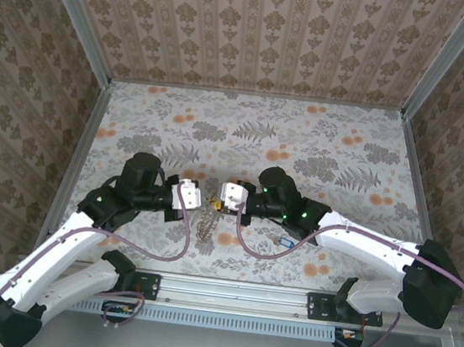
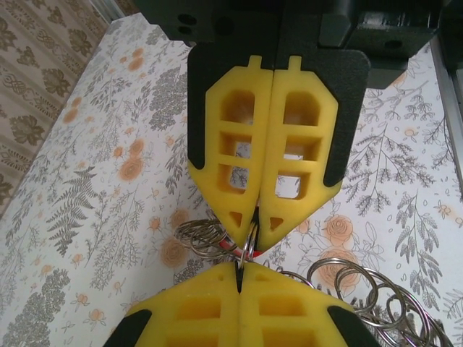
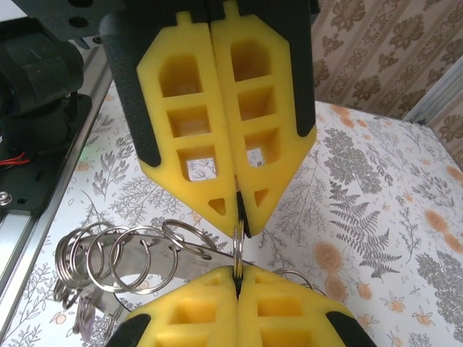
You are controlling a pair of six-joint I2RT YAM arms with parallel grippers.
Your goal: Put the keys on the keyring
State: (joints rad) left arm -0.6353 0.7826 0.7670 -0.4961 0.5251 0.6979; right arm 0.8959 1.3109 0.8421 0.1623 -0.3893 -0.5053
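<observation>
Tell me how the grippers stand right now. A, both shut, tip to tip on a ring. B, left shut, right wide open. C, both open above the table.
A: the left gripper and the right gripper each have their yellow fingers pressed together on the thin ring that runs between their tips.

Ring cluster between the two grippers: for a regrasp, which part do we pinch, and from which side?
Pinch one loop's wire rim, not the ring cluster as a bunch. Its loops fan out side by side, on edge, beside the right gripper, shut on an edge-on loop. Probably best: the outermost loop, from above, fingers across its flat faces; the overlapping middle ones would likely snag.
</observation>
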